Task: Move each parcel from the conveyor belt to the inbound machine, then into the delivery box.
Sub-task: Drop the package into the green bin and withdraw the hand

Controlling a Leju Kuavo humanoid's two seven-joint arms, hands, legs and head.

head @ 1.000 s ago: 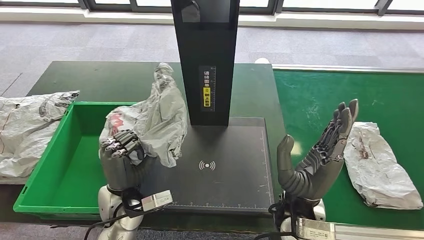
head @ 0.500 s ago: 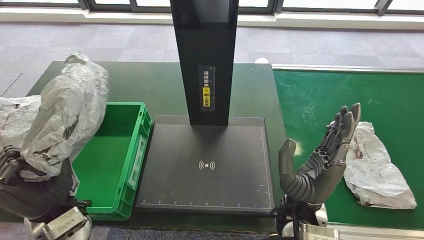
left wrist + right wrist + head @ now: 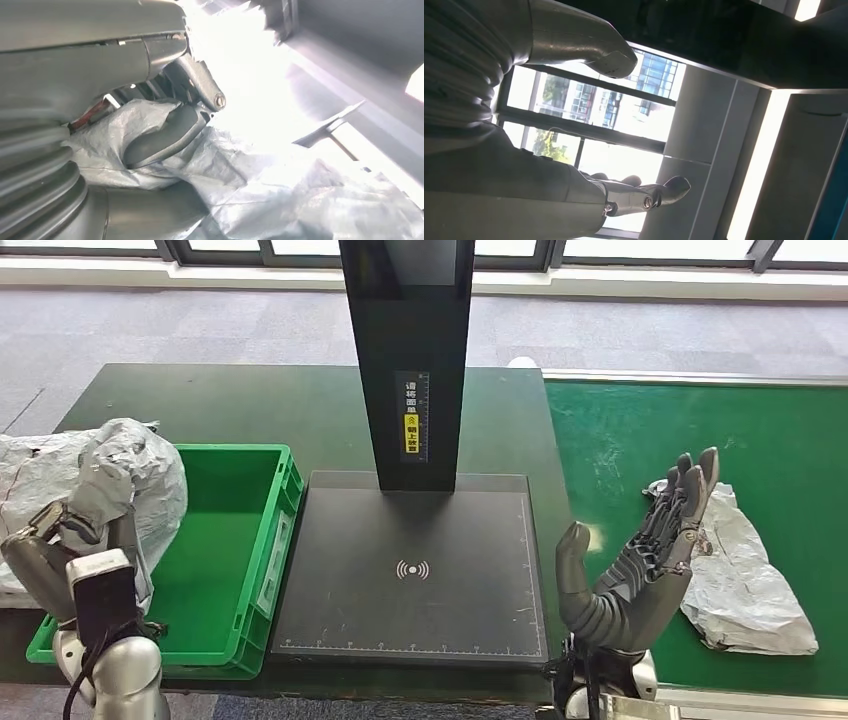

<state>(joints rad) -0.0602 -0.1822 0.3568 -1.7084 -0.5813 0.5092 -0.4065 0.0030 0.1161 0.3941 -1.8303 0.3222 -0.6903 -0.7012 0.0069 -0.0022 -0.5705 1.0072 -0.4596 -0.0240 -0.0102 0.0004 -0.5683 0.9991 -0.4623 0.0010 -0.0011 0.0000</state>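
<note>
The left hand (image 3: 62, 540) sits at about 8 o'clock in the head view, over the left rim of the green box (image 3: 262, 540). Its fingers are closed on a crumpled grey parcel (image 3: 140, 475), which hangs above the box's left edge and partly hides it. In the left wrist view the thumb (image 3: 165, 137) presses into the grey plastic wrap of that parcel (image 3: 280, 185).

The right hand (image 3: 640, 560) stands at about 4 o'clock, palm turned toward the centre, thumb apart from the fingers (image 3: 690, 490), which point up; it holds nothing. Just beside it, toward 3 o'clock, a second parcel (image 3: 745, 575) lies flat on the green belt (image 3: 640, 430); whether the fingers touch it I cannot tell.

The black scanner plate (image 3: 410, 570) lies at the centre, between box and belt, with its dark post (image 3: 405, 350) rising at 12 o'clock. More grey bags (image 3: 35, 465) lie at 9 o'clock, left of the box and behind the held parcel.
</note>
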